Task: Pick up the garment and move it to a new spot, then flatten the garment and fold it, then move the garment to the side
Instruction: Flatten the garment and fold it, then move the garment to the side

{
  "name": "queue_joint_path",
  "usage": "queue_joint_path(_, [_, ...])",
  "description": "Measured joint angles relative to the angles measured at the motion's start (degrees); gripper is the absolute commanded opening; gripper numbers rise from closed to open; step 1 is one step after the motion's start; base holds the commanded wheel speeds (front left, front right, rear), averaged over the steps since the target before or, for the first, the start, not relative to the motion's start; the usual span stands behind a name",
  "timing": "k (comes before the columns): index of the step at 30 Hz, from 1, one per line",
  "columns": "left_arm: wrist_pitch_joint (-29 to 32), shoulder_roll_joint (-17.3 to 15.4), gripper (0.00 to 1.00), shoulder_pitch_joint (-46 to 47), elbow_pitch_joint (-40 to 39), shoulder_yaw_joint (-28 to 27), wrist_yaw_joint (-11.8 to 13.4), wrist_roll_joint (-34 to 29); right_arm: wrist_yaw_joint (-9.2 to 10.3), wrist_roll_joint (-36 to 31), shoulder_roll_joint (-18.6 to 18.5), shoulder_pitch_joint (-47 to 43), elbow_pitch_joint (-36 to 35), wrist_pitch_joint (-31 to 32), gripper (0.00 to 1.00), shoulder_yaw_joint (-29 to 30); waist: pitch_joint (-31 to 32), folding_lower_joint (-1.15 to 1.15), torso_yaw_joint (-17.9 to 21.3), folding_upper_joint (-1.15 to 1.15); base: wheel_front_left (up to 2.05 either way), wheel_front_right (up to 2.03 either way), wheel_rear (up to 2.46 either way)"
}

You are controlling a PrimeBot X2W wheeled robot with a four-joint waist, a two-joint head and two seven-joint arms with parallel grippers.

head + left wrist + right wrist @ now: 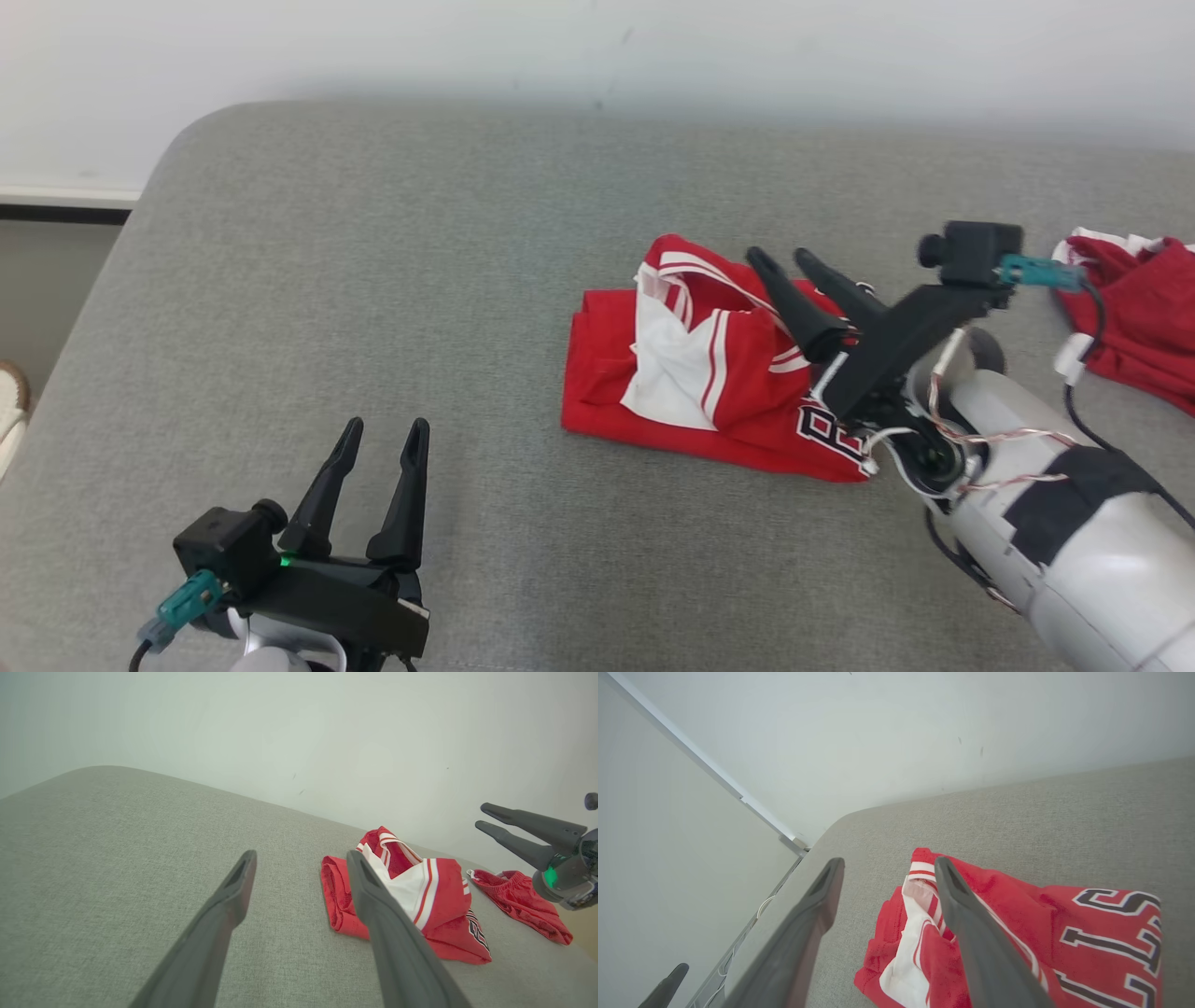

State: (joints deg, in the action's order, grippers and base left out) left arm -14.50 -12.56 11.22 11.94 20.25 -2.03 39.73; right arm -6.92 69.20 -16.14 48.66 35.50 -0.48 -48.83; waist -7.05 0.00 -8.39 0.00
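Now the garment (pixel 691 373) looks folded, so close your spread, empty right gripper (pixel 779 253) on it and shift it aside.

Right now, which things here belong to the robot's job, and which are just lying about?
Job in hand: folded red-and-white sports jersey; right end effector, open over it; left end effector, open.
Lying about: crumpled red garment at the right; grey fabric cushion beneath.
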Motion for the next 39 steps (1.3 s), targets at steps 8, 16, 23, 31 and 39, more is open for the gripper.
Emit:
queue_joint_path(8, [0.00, -0.09, 1.00, -0.28, -1.10, -0.90, 0.00, -0.62, -0.16, -1.07, -4.98, -3.60, -4.98, -6.25, 1.00, 1.65, 0.43, 0.00, 2.77, 0.00, 0.00, 0.00, 0.00])
queue_joint_path(16, [0.00, -0.05, 1.00, -1.29, -1.79, -1.07, -0.05, -1.35, -0.15, -0.62, -7.48, -9.93, -8.36, -12.44, 1.00, 5.14, 0.92, 0.00, 5.72, 0.00, 0.00, 0.00, 0.00])
queue_joint_path(23, [0.00, 0.32, 1.00, -1.31, -2.23, -0.85, -0.52, -1.80, 1.62, -0.75, -7.97, -14.27, -8.77, -13.11, 1.00, 6.08, 0.94, 0.00, 7.00, 0.00, 0.00, 0.00, 0.00])
queue_joint_path(31, [0.00, 1.05, 1.00, -1.03, -3.47, 0.22, -0.59, -3.32, 3.94, -1.14, -7.40, -14.43, -6.59, -13.30, 1.00, 7.70, -0.13, 0.00, 6.24, 0.00, 0.00, 0.00, 0.00])
queue_joint_path(39, [0.00, 1.57, 1.00, 0.47, -3.58, 0.59, -1.08, -4.11, 4.74, 2.41, -3.44, -13.95, -0.03, -12.23, 1.00, 8.39, -1.73, 0.00, 3.75, 0.00, 0.00, 0.00, 0.00])
